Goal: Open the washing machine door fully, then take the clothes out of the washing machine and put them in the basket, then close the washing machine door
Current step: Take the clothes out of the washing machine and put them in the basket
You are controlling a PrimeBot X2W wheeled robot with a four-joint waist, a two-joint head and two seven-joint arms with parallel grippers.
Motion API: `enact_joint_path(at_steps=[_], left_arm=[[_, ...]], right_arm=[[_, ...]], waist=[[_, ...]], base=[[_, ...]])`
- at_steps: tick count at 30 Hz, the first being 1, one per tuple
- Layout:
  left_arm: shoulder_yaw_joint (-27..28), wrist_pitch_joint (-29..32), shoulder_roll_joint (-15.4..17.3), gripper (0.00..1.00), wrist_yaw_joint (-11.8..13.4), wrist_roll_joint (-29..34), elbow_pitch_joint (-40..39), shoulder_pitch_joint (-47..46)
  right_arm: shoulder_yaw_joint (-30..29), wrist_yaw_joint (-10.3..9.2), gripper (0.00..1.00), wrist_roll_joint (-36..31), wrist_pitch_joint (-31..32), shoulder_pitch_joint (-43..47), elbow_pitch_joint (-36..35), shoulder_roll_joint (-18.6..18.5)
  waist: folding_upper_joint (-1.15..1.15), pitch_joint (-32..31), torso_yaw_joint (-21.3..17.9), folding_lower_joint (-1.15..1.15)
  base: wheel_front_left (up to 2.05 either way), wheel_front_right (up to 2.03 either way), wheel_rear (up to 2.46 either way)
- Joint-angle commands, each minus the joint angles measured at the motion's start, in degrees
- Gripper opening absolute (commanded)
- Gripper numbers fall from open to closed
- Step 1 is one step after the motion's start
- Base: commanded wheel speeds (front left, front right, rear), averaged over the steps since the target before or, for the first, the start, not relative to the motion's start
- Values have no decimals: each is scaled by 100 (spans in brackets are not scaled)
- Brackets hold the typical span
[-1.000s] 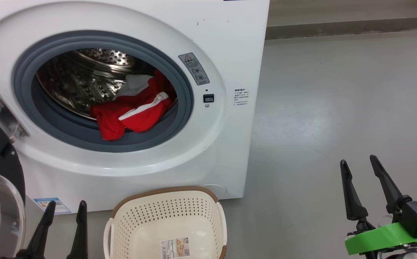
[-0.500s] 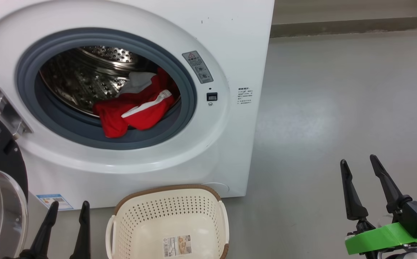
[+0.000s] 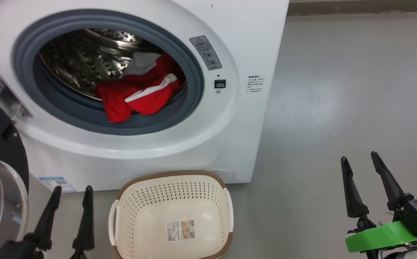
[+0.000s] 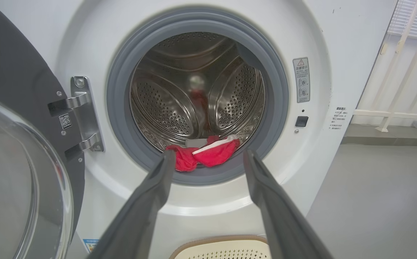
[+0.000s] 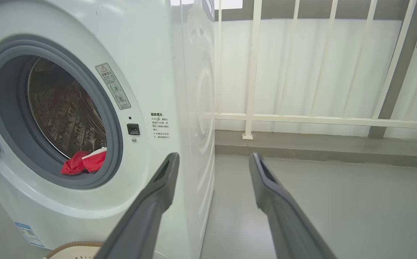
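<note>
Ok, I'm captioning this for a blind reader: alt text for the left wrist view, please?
The open left gripper points toward the washing machine, where red and white clothes lie at the front of the drum. The door hangs open at left; the basket shows below.

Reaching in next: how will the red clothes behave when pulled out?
The clothes lie crumpled, so probably floppy: they'd drape and trail from a pinch. They spill over the gasket, so may drag there. The white piece behind looks separate and might stay behind.
</note>
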Motion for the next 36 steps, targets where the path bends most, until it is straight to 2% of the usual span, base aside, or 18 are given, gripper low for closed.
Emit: enact_joint_path(at_steps=[1, 9, 23, 36], left_arm=[[185, -25, 81, 100, 38, -3, -102, -276], [-37, -13, 155, 100, -149, -26, 129, -977], [-203, -74, 249, 100, -197, 395, 811, -2659], [-86, -78, 133, 100, -333, 583, 1799, -4209]], right_arm=[[117, 36, 100, -39, -37, -214, -171, -62], [139, 36, 100, -104, -37, -536, -237, -62], [143, 36, 100, -251, -37, -1096, -330, -62], [163, 36, 100, -279, -37, -1436, -399, -62]], waist=[[0, 101, 48, 0], [0, 649, 158, 0], [0, 1679, 183, 0], [0, 2305, 112, 0]], base=[[0, 0, 0], [0, 0, 0], [0, 0, 0], [0, 0, 0]])
